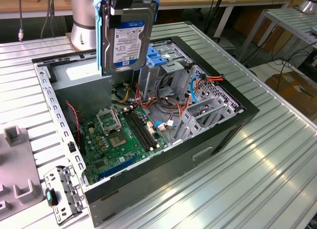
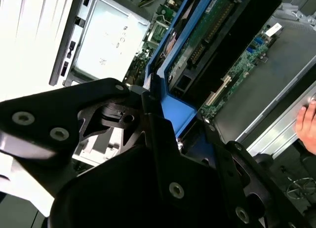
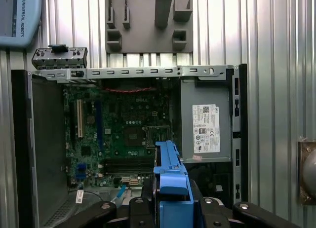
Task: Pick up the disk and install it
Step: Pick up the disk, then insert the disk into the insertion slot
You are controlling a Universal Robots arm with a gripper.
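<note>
We see the gripper (image 1: 127,9) clamped on the disk (image 1: 127,40), which hangs upright above the open computer case (image 1: 218,140). The case lies on a ribbed metal table (image 1: 257,179), and wooden workbenches (image 1: 198,0) stand behind it.

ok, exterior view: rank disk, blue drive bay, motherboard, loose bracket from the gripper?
1. disk, held by the gripper.
2. blue drive bay, just beside the disk.
3. motherboard, down inside the case.
4. loose bracket, on the table outside.
</note>
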